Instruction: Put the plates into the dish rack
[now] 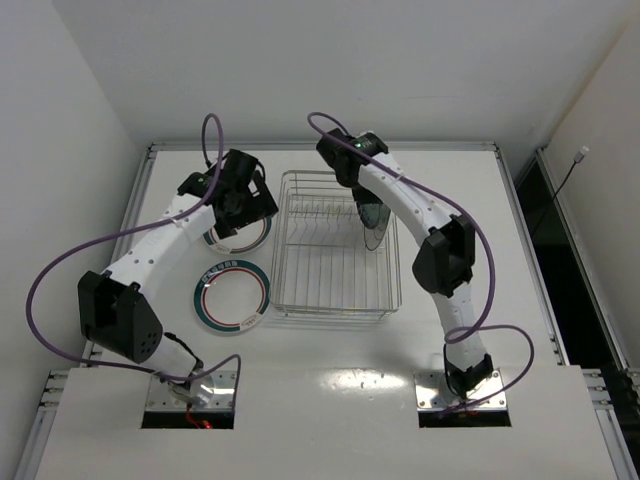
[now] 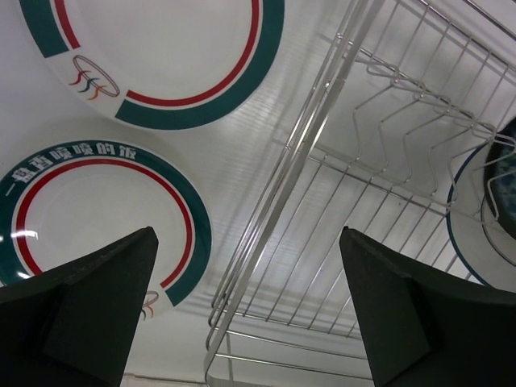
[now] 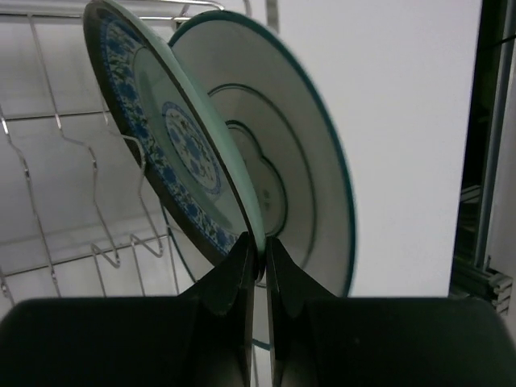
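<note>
Right end effector (image 3: 260, 251) pinched on teal plate (image 3: 173, 149) rim, upright in dish rack (image 1: 312, 272); green-rimmed plate (image 3: 310, 177) just behind. Left end effector (image 2: 248, 242) wide, empty, rack wall beneath. On bench (image 1: 330, 350): lettered plate (image 2: 97, 218) below-left, Chinese characters on band; logo plate (image 2: 161, 40) ahead-left.

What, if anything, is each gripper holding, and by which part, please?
The right gripper pinches the patterned teal plate at its rim; the left gripper holds nothing.
</note>
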Action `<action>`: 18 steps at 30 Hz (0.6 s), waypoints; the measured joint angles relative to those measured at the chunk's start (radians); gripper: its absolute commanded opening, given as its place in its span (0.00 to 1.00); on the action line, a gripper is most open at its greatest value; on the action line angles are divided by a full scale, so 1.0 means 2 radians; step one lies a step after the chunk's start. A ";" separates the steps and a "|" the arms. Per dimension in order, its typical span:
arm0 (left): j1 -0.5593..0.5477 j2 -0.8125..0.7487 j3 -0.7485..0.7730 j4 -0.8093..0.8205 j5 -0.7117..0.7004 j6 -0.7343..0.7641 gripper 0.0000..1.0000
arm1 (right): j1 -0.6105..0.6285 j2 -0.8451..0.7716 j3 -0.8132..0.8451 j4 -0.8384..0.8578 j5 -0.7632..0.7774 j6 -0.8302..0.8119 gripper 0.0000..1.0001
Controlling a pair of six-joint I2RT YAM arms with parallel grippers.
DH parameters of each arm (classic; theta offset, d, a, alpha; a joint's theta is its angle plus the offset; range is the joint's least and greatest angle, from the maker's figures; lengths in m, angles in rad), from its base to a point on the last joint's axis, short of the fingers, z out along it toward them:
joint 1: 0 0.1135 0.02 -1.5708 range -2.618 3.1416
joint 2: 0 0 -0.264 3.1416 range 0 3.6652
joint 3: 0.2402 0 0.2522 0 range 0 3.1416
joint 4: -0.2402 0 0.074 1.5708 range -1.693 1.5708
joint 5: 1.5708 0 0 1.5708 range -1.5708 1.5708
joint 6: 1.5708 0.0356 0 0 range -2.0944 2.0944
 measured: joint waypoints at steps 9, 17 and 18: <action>-0.024 -0.006 0.022 -0.012 0.004 -0.040 0.95 | 0.026 0.035 -0.020 -0.018 -0.042 0.083 0.26; -0.035 -0.119 -0.084 0.006 -0.007 -0.059 1.00 | 0.070 0.025 -0.036 -0.014 -0.061 0.138 0.66; -0.036 -0.142 -0.109 0.010 -0.011 -0.057 1.00 | 0.077 0.013 -0.040 -0.012 -0.058 0.141 0.67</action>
